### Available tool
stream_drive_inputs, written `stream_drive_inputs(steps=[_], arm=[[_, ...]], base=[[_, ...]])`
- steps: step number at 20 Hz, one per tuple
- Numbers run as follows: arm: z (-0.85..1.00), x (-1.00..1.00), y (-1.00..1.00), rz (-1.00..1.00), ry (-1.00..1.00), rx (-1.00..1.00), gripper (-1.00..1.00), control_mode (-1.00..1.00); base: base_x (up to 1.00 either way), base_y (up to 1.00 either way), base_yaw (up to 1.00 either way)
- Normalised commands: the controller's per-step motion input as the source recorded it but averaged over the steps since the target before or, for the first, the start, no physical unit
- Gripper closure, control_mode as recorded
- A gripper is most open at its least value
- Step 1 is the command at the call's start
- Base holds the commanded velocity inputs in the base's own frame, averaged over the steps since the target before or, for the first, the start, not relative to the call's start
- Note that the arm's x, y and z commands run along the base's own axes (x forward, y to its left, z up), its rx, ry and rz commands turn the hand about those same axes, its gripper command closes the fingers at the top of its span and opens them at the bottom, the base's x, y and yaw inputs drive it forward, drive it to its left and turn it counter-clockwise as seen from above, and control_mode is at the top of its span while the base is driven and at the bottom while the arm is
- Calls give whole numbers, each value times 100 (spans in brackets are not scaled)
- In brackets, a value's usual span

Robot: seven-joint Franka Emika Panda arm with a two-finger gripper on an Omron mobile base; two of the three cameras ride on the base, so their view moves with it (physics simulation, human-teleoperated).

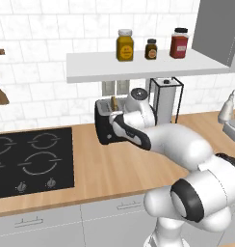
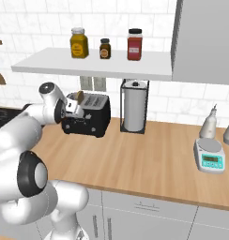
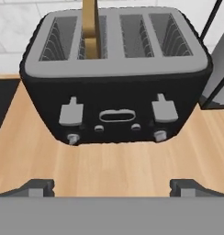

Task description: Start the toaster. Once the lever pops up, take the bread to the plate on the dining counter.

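A black toaster [image 3: 114, 78] sits on a wood worktop [image 3: 109, 165], directly ahead of the robot's fingers [image 3: 38, 188] and just beyond them, w/ a strip of bare wood between. Its grey top has slots; a thin tan slice of bread [image 3: 91, 27] stands upright in a slot ahead and to the left of the finger midline, poking well above the top. On the front face nearest the fingers are two grey levers: left lever [image 3: 71, 113] and right lever [image 3: 164, 109], both sitting high, approx. level w/ each other, w/ small knobs below.

Handling, as a guess: the bread looks light, thin and a bit crumbly, so it wants a gentle pinch across its flat faces at the exposed top edge, not a hard squeeze. The toaster looks stiff and heavy enough to stay put; the lever on the bread's side is prob. the one to press down, from its top.

The gripper [image 3: 112, 189] has its fingers spread wide apart, as far as they go, one tip out to each side. They hold nothing and touch nothing; the toaster sits ahead of the gap, not inside it.
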Motion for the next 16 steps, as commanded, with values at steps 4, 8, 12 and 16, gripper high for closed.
stream_drive_inputs(steps=[4,8,12,16], arm=[[0,48,0,0,0,0,-100,-100],[-6,43,2,0,0,0,-100,-100],[-9,36,12,0,0,0,-100,-100],[-12,27,3,0,0,0,-100,-100]], base=[[0,0,0],[0,0,0],[0,0,0],[0,0,0]])
